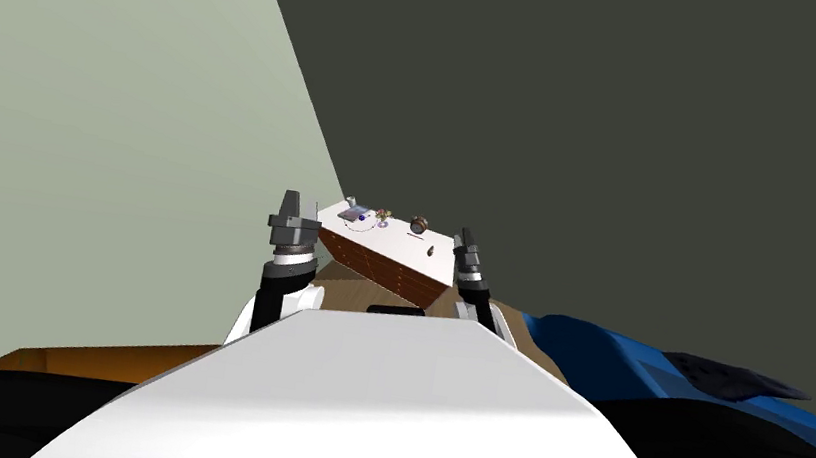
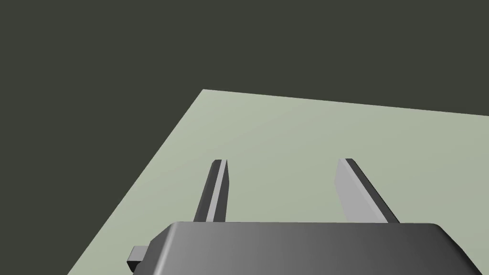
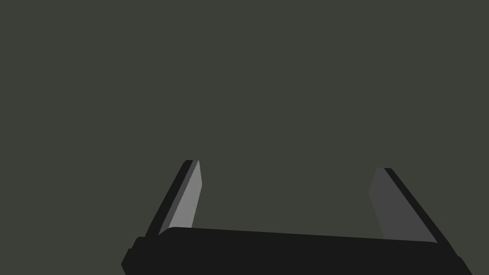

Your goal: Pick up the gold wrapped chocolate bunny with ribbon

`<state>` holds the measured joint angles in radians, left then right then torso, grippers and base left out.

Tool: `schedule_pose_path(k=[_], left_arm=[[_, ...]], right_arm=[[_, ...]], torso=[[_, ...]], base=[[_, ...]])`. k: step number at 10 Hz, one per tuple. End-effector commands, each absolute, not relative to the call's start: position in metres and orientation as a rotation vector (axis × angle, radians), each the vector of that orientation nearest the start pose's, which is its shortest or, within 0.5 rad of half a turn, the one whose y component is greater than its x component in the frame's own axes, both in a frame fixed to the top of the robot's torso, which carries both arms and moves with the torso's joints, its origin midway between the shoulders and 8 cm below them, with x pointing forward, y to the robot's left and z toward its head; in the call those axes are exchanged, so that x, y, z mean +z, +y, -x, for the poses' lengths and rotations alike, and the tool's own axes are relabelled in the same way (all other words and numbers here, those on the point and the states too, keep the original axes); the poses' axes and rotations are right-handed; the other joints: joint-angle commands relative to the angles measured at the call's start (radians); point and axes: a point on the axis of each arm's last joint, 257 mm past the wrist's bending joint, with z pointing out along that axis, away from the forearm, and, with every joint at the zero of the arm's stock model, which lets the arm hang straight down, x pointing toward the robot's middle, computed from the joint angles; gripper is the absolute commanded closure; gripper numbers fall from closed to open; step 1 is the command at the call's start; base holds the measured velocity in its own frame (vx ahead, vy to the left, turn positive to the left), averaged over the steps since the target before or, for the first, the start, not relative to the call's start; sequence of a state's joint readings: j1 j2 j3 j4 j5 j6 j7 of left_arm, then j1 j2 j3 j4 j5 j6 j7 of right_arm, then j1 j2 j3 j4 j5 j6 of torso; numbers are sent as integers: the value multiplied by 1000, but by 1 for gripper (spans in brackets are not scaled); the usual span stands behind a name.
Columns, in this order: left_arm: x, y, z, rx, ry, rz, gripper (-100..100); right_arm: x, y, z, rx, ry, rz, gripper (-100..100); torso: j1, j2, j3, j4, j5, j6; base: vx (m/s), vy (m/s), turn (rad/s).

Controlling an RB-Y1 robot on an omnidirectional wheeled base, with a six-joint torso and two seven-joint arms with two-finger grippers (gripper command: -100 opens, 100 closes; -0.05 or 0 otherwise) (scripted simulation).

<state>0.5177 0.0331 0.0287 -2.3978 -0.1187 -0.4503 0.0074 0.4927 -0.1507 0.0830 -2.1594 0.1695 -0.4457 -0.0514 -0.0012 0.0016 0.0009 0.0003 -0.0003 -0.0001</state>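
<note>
I am viewing a cabinet (image 1: 390, 269) with a white top and brown drawer fronts. It is standing in the corner where the pale green wall (image 1: 63, 89) meets the dark grey wall (image 1: 664, 128), well ahead of both arms.

Several small items are sitting on its top. The gold bunny (image 1: 384, 216) is showing as a small dark figure near the front edge, toward the right end of the top. Another small item is sitting between a flat grey-blue item (image 1: 354, 214) toward the pale wall and a round brown item (image 1: 419, 226) on the other side. The bunny's ribbon is too small to make out.

The left gripper (image 2: 282, 162) is raised before the cabinet's left end, its 2 fingers standing wide apart and holding nothing. The right gripper (image 3: 286, 166) is raised off the cabinet's right corner, its 2 fingers likewise spread wide and empty. Both grippers are hanging well short of the cabinet.

A blue piece of furniture (image 1: 619, 359) is lying to my right, with a dark cushion-like item (image 1: 727, 378) on it.
</note>
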Motion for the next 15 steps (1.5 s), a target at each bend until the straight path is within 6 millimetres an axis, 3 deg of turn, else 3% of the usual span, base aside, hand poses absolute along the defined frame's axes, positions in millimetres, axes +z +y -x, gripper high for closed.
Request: schedule_pose_path(k=[1,5,9,15], left_arm=[[60,268,-328,-1206,666,518,0],[60,268,-328,-1206,666,518,0],[60,268,-328,-1206,666,519,0],[60,268,-328,-1206,666,519,0]], right_arm=[[-70,-224,-382,1234,1028,-582,-100],[-131,-223,-396,1109,1223,-526,-100],[-205,-234,-405,950,1432,-459,-100],[-275,-260,-406,771,1629,-370,-100]], torso=[[0,0,0,0,0,0],[-1,1,0,0,0,0],[0,0,0,0,0,0],[2,-2,-1,0,0,1]], base=[[-27,-13,132],[-33,-16,140],[-30,-9,139],[-10,16,83]])
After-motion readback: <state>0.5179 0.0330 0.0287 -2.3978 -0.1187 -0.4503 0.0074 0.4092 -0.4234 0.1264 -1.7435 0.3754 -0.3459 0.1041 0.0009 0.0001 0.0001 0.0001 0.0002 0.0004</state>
